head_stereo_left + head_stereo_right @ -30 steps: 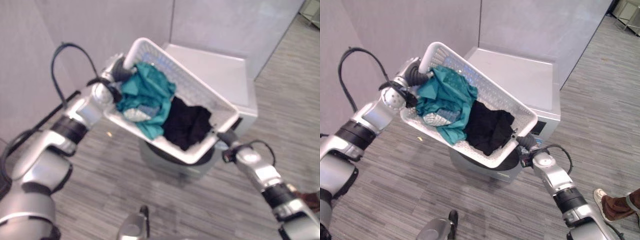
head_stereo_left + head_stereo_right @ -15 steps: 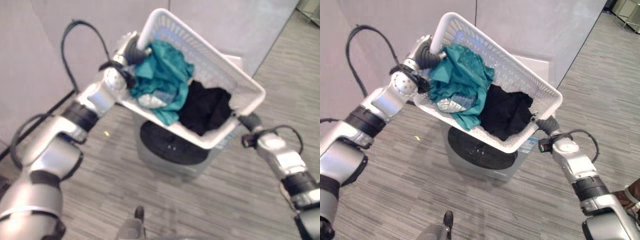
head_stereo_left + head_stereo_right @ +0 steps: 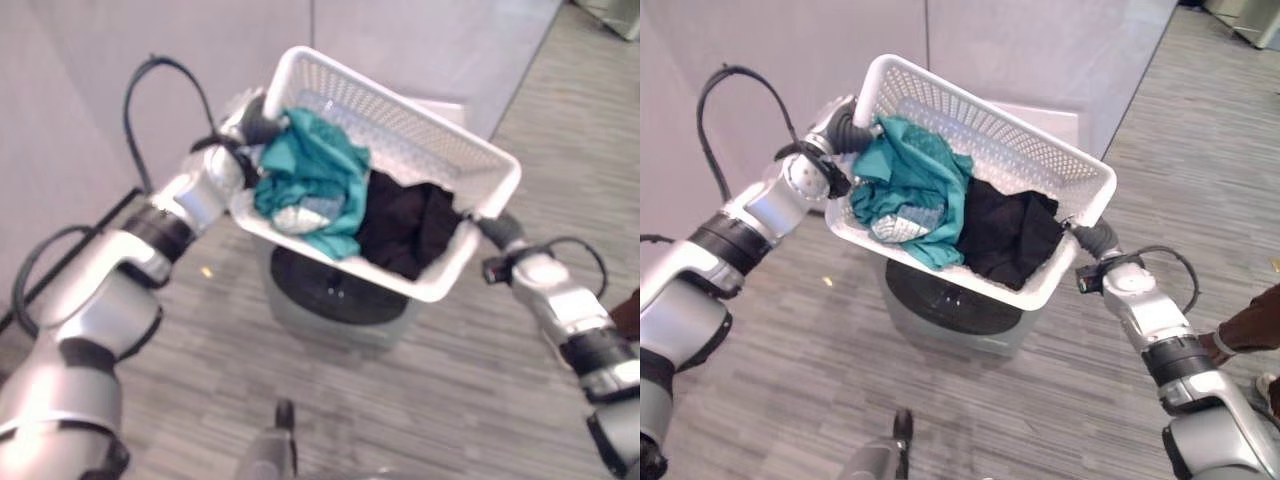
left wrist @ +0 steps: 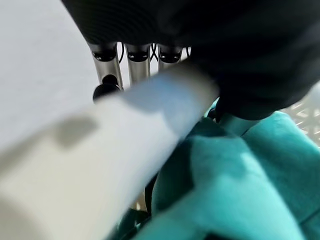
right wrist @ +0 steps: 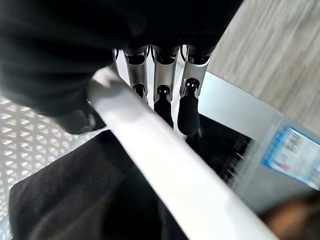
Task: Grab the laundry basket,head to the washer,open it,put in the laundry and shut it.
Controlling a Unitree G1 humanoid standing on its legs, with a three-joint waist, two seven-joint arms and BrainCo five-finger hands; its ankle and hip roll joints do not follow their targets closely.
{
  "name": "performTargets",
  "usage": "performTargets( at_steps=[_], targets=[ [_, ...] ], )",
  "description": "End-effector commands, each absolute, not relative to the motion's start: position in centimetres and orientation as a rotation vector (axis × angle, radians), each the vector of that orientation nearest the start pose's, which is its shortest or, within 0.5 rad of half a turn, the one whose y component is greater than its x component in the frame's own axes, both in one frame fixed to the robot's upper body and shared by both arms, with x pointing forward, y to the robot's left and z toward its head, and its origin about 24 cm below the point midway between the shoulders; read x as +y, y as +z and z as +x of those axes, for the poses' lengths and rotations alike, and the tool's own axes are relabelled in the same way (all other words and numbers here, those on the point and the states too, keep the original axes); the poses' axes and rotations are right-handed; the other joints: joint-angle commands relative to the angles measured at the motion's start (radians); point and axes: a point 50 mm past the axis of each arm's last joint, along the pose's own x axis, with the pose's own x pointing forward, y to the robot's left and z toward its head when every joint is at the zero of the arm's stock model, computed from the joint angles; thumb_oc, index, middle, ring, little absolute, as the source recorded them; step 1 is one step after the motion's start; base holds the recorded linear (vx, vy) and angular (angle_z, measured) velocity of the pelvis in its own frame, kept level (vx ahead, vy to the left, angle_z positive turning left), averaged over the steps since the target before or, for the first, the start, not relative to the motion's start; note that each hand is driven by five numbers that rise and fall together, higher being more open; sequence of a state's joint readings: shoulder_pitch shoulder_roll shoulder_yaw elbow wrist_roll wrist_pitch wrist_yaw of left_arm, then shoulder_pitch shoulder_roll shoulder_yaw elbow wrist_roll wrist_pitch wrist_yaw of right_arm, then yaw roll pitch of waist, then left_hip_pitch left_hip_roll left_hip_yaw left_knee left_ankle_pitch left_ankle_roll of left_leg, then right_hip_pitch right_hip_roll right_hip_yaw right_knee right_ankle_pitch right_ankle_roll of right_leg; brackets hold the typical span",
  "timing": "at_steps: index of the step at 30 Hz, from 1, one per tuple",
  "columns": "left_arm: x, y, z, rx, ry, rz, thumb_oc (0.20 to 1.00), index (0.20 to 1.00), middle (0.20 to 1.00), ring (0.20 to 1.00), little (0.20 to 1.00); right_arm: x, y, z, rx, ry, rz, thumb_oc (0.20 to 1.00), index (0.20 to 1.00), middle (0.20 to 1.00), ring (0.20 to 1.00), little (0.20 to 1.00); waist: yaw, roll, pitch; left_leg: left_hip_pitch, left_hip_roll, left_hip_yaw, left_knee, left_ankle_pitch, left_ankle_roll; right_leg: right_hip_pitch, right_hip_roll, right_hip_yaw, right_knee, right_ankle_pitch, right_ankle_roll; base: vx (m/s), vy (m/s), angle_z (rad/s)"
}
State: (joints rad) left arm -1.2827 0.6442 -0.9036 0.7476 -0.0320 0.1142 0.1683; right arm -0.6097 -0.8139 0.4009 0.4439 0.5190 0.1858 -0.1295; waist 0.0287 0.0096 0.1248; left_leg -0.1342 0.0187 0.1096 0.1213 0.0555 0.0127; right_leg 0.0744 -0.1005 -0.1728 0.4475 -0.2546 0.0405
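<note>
Both robot hands carry the load: the left robot hand (image 3: 845, 128) has its fingers curled over one end rim of the basket (image 3: 992, 122), and the right robot hand (image 3: 1092, 239) is wrapped round the rim at the opposite end. Going from big to small, the washer (image 3: 945, 305) stands on the wood-pattern floor just below the basket, its round dark door (image 3: 325, 288) facing the robot and apparently shut. The white basket hangs tilted above it, holding a teal garment (image 3: 910, 180) beside a black one (image 3: 1005, 232). A person's leg (image 3: 1245, 325) shows at the far right. By my reading the carry is ending; next the basket needs setting down, freeing a hand for the door.
</note>
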Motion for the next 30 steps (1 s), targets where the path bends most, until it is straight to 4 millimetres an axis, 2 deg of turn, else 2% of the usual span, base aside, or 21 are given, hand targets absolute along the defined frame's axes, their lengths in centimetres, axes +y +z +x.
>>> performTargets(
  at_steps=[1,2,3,4,5,6,7,10,12,14,18,19,20,22,23,24,25,26,27,28,30],
  targets=[
    [5.5,29.4,39.7,-0.615,-0.230,1.147,0.200,0.200,0.200,0.200,0.200,-21.4,21.5,38.1,-0.208,0.010,-0.350,0.200,0.200,0.200,0.200,0.200,0.056,-0.017,-0.038,0.122,0.014,-0.006,0.011,-0.104,0.032,0.002,-0.070,-0.012,0.048,0.210,0.102,0.28,0.144,-0.55],
    [5.5,29.6,39.7,-0.613,-0.226,1.151,0.200,0.200,0.200,0.200,0.200,-21.9,22.2,38.7,-0.192,-0.026,-0.393,0.200,0.200,0.200,0.200,0.200,0.058,-0.006,-0.032,0.162,0.014,0.001,0.003,-0.118,0.044,-0.051,-0.090,-0.049,0.065,0.211,0.093,0.22,0.097,-0.34],
    [5.6,29.7,39.7,-0.614,-0.223,1.150,0.200,0.200,0.200,0.200,0.200,-21.8,22.3,38.8,-0.194,-0.025,-0.395,0.200,0.200,0.200,0.200,0.200,0.058,-0.004,-0.030,0.164,0.014,0.002,0.001,-0.118,0.043,-0.052,-0.090,-0.048,0.067,0.209,0.092,0.26,0.038,-0.36],
    [5.8,29.7,39.9,-0.600,-0.217,1.170,0.200,0.200,0.200,0.200,0.200,-22.4,23.0,39.4,-0.174,-0.054,-0.424,0.200,0.200,0.200,0.200,0.200,0.056,0.002,-0.030,0.189,0.018,0.011,-0.009,-0.125,0.043,-0.084,-0.096,-0.076,0.007,0.188,0.084,0.12,-0.016,-0.23],
    [5.8,29.8,39.9,-0.601,-0.214,1.169,0.200,0.200,0.200,0.200,0.200,-22.3,23.1,39.4,-0.177,-0.052,-0.425,0.200,0.200,0.200,0.200,0.200,0.055,0.005,-0.028,0.191,0.020,0.011,-0.011,-0.125,0.042,-0.082,-0.093,-0.077,0.004,0.189,0.083,0.25,-0.070,-0.10],
    [6.1,29.4,40.2,-0.575,-0.203,1.181,0.200,0.200,0.200,0.200,0.200,-22.8,23.4,39.9,-0.153,-0.086,-0.435,0.200,0.200,0.200,0.200,0.200,0.048,0.011,-0.028,0.213,0.023,0.001,-0.024,-0.128,0.033,-0.111,-0.086,-0.081,-0.091,0.178,0.080,0.14,-0.062,-0.04],
    [6.2,29.4,40.3,-0.575,-0.201,1.180,0.200,0.200,0.200,0.200,0.200,-22.8,23.4,39.9,-0.153,-0.085,-0.435,0.200,0.200,0.200,0.200,0.200,0.046,0.013,-0.029,0.214,0.025,0.000,-0.025,-0.128,0.032,-0.107,-0.083,-0.083,-0.098,0.180,0.079,0.21,-0.110,0.01],
    [6.3,29.4,40.4,-0.572,-0.189,1.187,0.200,0.200,0.200,0.200,0.200,-23.7,23.5,40.1,-0.127,-0.121,-0.456,0.200,0.200,0.200,0.200,0.200,0.030,0.010,-0.019,0.246,0.027,-0.023,-0.034,-0.147,0.016,-0.152,-0.080,-0.023,-0.293,0.230,0.104,0.21,-0.151,0.13],
    [6.6,29.4,40.4,-0.571,-0.184,1.200,0.200,0.200,0.200,0.200,0.200,-24.1,23.6,40.0,-0.116,-0.123,-0.489,0.200,0.200,0.200,0.200,0.200,0.017,0.016,-0.010,0.270,0.034,-0.031,-0.035,-0.160,0.009,-0.180,-0.089,0.036,-0.376,0.295,0.125,0.26,-0.164,0.27],
    [6.6,28.8,40.6,-0.559,-0.186,1.222,0.200,0.200,0.200,0.200,0.200,-24.2,23.7,40.1,-0.110,-0.123,-0.502,0.200,0.200,0.200,0.200,0.200,0.001,0.012,-0.011,0.300,0.041,-0.044,-0.031,-0.161,-0.001,-0.201,-0.085,0.073,-0.395,0.329,0.136,0.33,-0.209,0.30],
    [5.6,28.0,40.5,-0.555,-0.220,1.233,0.200,0.200,0.200,0.200,0.200,-25.0,23.7,39.9,-0.096,-0.144,-0.519,0.200,0.200,0.200,0.200,0.200,-0.025,-0.007,-0.039,0.325,0.084,-0.065,-0.006,-0.154,-0.030,-0.156,-0.053,0.087,-0.378,0.304,0.120,0.33,-0.298,0.58],
    [6.0,27.4,40.6,-0.535,-0.227,1.235,0.200,0.200,0.200,0.200,0.200,-25.5,23.0,39.8,-0.074,-0.153,-0.521,0.200,0.200,0.200,0.200,0.200,-0.034,-0.016,-0.051,0.320,0.140,-0.070,0.075,-0.105,-0.052,-0.123,-0.014,0.070,-0.362,0.267,0.095,0.33,-0.460,0.87],
    [6.1,27.3,40.6,-0.524,-0.234,1.238,0.200,0.200,0.200,0.200,0.200,-25.8,23.0,39.8,-0.072,-0.167,-0.523,0.200,0.200,0.200,0.200,0.200,-0.034,-0.027,-0.044,0.268,0.173,-0.084,0.207,-0.027,-0.055,-0.095,0.005,0.057,-0.358,0.253,0.066,0.37,-0.644,0.89],
    [6.2,27.8,40.5,-0.529,-0.230,1.242,0.200,0.200,0.200,0.200,0.200,-26.5,22.7,39.6,-0.055,-0.192,-0.523,0.200,0.200,0.200,0.200,0.200,-0.022,-0.053,-0.020,0.126,0.193,-0.141,0.464,0.020,-0.020,-0.052,0.050,0.044,-0.366,0.239,0.008,0.12,-0.470,0.57],
    [6.1,27.8,40.5,-0.521,-0.234,1.237,0.200,0.200,0.200,0.200,0.200,-26.7,22.7,39.6,-0.049,-0.203,-0.520,0.200,0.200,0.200,0.200,0.200,-0.012,-0.066,-0.011,0.089,0.190,-0.147,0.517,0.024,-0.004,-0.031,0.065,0.043,-0.374,0.230,-0.010,0.10,-0.390,0.13],
    [5.1,28.1,40.4,-0.532,-0.251,1.211,0.200,0.200,0.200,0.200,0.200,-27.2,23.0,39.7,-0.044,-0.239,-0.509,0.200,0.200,0.200,0.200,0.200,-0.004,-0.077,0.011,0.003,0.188,-0.132,0.518,-0.007,0.004,-0.007,0.080,0.025,-0.387,0.210,-0.020,0.09,-0.254,0.04],
    [5.1,28.1,40.4,-0.533,-0.250,1.211,0.200,0.200,0.200,0.200,0.200,-27.2,23.1,39.7,-0.045,-0.240,-0.509,0.200,0.200,0.200,0.200,0.200,-0.004,-0.078,0.012,0.003,0.187,-0.132,0.517,-0.009,0.006,-0.007,0.078,0.024,-0.387,0.209,-0.019,0.16,-0.123,0.11],
    [4.4,28.4,40.2,-0.551,-0.258,1.207,0.200,0.200,0.200,0.200,0.200,-27.7,22.9,39.6,-0.029,-0.252,-0.523,0.200,0.200,0.200,0.200,0.200,0.004,-0.081,0.020,-0.012,0.157,-0.109,0.379,-0.053,-0.009,0.011,0.081,0.020,-0.393,0.192,-0.009,0.12,0.011,0.14],
    [4.4,28.4,40.2,-0.552,-0.258,1.207,0.200,0.200,0.200,0.200,0.200,-27.7,22.9,39.6,-0.030,-0.253,-0.522,0.200,0.200,0.200,0.200,0.200,0.005,-0.087,0.018,-0.007,0.150,-0.104,0.364,-0.041,-0.007,0.009,0.074,0.021,-0.394,0.194,-0.009,0.19,0.048,0.18],
    [4.3,28.2,40.1,-0.553,-0.265,1.207,0.200,0.200,0.200,0.200,0.200,-27.6,22.8,39.6,-0.029,-0.245,-0.535,0.200,0.200,0.200,0.200,0.200,0.011,-0.081,0.018,-0.008,0.131,-0.097,0.254,-0.053,-0.021,0.017,0.078,0.016,-0.392,0.182,-0.002,0.14,0.070,0.08],
    [4.1,27.7,40.0,-0.561,-0.277,1.203,0.200,0.200,0.200,0.200,0.200,-27.9,21.9,39.3,-0.022,-0.244,-0.536,0.200,0.200,0.200,0.200,0.200,0.023,-0.073,0.020,-0.033,0.096,-0.087,0.077,0.007,-0.046,0.035,0.081,0.004,-0.382,0.162,0.002,0.20,0.100,0.02]
  ],
)
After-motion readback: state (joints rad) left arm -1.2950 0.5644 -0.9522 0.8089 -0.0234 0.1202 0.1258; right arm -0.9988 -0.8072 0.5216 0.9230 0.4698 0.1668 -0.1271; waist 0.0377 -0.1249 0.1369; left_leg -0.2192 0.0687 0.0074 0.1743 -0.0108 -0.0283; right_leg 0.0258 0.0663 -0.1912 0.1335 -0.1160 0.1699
